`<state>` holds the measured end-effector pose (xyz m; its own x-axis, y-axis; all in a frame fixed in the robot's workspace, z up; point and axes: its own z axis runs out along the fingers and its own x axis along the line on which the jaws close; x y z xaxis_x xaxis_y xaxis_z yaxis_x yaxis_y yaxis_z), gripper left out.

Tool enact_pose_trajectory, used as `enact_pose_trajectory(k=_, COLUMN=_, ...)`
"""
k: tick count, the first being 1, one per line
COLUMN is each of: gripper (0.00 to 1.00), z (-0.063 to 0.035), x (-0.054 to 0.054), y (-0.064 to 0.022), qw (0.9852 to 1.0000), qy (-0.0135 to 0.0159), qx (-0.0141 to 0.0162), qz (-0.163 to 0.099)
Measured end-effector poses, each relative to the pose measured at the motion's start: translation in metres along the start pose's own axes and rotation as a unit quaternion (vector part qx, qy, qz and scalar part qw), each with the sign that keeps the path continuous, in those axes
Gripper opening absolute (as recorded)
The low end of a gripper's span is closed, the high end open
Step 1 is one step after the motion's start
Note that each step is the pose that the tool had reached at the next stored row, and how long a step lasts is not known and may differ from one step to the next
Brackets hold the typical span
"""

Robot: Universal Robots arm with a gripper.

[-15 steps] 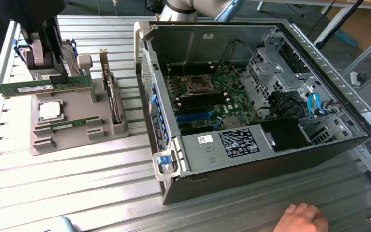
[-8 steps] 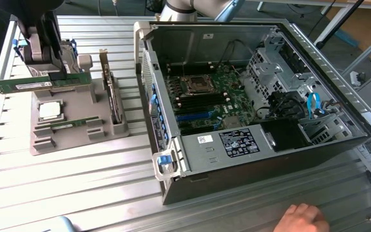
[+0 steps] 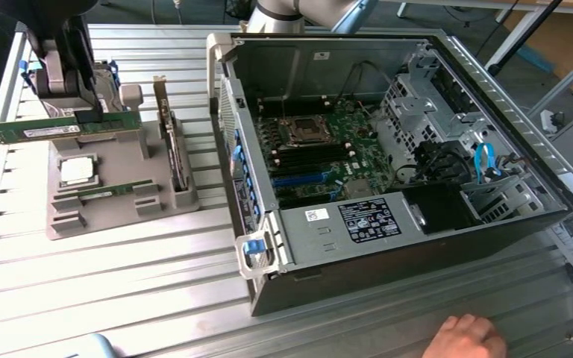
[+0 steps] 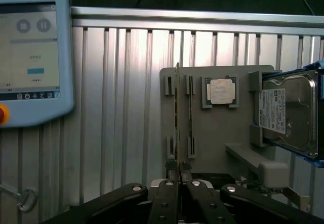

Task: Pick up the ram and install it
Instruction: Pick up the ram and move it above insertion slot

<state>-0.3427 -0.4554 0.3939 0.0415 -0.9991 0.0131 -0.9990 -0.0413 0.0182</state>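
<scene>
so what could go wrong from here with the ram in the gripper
The gripper seems to pinch the ram off centre, so the long stick could tilt or slip in transit. A person's hand rests beside the open computer case, near where the ram may be carried.

We see our pincer clamped on the ram, edge-on; beyond, a grey holder carries a processor and hard drive on the ribbed bench.
</scene>
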Motion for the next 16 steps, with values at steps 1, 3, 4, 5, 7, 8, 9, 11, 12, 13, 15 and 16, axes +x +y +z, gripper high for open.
enact_pose_trajectory(k=1, gripper=0.12, z=0.0, x=0.0, y=0.0, qw=1.0, qy=0.0, qx=0.0, qz=0.0)
enact_pose_trajectory(k=3, gripper=0.12, z=0.0, x=0.0, y=0.0, qw=1.0, qy=0.0, qx=0.0, qz=0.0)
enact_pose_trajectory(k=4, gripper=0.12, z=-0.0001, x=0.0, y=-0.0003, qw=1.0, qy=0.0, qx=0.0, qz=0.0)
enact_pose_trajectory(k=5, gripper=0.12, z=-0.0001, x=0.0, y=-0.0009, qw=1.0, qy=0.0001, qx=-0.0001, qz=0.0)
enact_pose_trajectory(k=7, gripper=0.12, z=-0.0001, x=0.0, y=-0.0028, qw=1.0, qy=0.0, qx=0.0, qz=0.0)
enact_pose_trajectory(k=8, gripper=0.12, z=-0.0001, x=0.0, y=-0.0042, qw=1.0, qy=0.0, qx=0.0, qz=0.0)
enact_pose_trajectory(k=9, gripper=0.12, z=-0.0001, x=0.0, y=-0.0052, qw=1.0, qy=0.0, qx=0.0, qz=0.0)
enact_pose_trajectory(k=11, gripper=0.12, z=-0.0001, x=0.0, y=-0.0072, qw=1.0, qy=0.0, qx=0.0, qz=0.0)
enact_pose_trajectory(k=12, gripper=0.12, z=-0.0001, x=0.0, y=-0.0081, qw=1.0, qy=0.0, qx=0.0001, qz=0.0)
enact_pose_trajectory(k=13, gripper=0.12, z=-0.0001, x=0.0, y=-0.0091, qw=1.0, qy=0.0, qx=0.0, qz=0.0)
enact_pose_trajectory(k=15, gripper=0.12, z=-0.0002, x=0.0, y=-0.011, qw=1.0, qy=0.0, qx=0.0, qz=0.0)
enact_pose_trajectory(k=16, gripper=0.12, z=-0.0002, x=0.0, y=-0.0118, qw=1.0, qy=0.0001, qx=0.0, qz=0.0)
